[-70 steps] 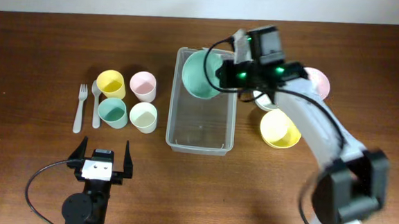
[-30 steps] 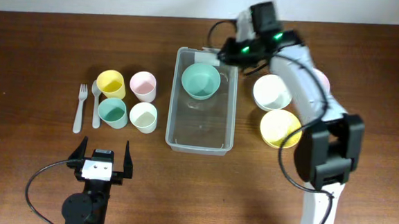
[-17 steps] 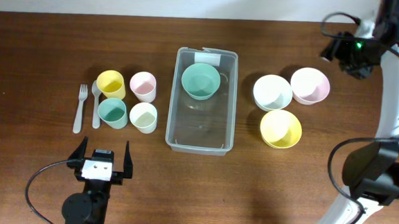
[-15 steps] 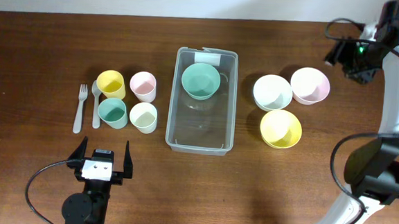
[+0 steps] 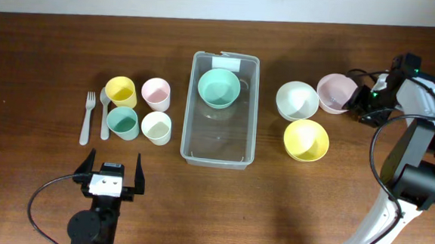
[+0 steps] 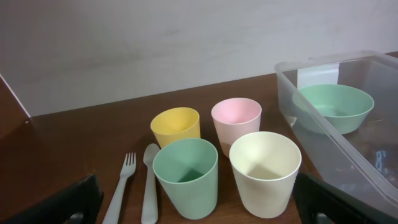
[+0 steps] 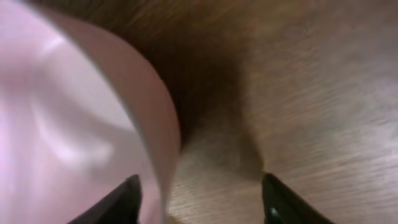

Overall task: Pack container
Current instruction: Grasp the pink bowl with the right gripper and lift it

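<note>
Right wrist view: right gripper (image 7: pixel 202 200) jaws stand wide apart, the rim of the pink bowl (image 7: pixel 74 124) between them, just inside one finger and not clamped. Left gripper (image 6: pixel 204 204) is wide open and empty. The container (image 5: pixel 218 141), holding a green bowl (image 5: pixel 219 87), lies well apart from the right jaws and ahead-right of the left jaws.

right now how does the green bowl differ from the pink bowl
The green bowl lies inside the container; the pink bowl sits on the table outside it. No pincer is near the green bowl; the right pincer straddles the pink bowl's rim. Both stand upright, empty.
</note>
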`<state>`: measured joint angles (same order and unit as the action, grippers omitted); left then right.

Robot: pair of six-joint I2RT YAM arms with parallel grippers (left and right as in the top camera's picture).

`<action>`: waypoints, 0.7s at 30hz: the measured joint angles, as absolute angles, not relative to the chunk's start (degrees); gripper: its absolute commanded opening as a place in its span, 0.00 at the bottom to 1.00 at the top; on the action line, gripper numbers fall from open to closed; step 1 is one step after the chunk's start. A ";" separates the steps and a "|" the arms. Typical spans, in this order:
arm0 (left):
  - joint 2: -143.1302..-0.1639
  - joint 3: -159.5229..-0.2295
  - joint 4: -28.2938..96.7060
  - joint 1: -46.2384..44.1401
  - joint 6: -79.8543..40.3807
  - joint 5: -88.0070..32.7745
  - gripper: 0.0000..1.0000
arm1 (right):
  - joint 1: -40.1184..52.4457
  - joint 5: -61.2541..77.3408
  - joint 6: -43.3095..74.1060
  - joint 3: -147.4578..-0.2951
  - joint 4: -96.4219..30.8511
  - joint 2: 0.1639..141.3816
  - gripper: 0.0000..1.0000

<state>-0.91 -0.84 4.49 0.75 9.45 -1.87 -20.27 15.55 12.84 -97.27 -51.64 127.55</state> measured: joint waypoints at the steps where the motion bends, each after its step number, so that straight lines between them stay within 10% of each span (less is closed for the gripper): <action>1: -0.91 -0.84 4.47 0.75 9.45 -1.87 1.00 | -20.27 15.99 12.69 -97.27 -50.81 127.70 0.28; 6: -0.91 -0.84 4.47 0.75 9.45 -1.87 1.00 | -20.27 16.78 13.54 -97.27 -49.76 127.70 0.04; 21: -0.91 -0.84 4.49 0.75 9.45 -1.87 1.00 | -20.75 17.39 18.06 -99.15 -50.87 115.42 0.04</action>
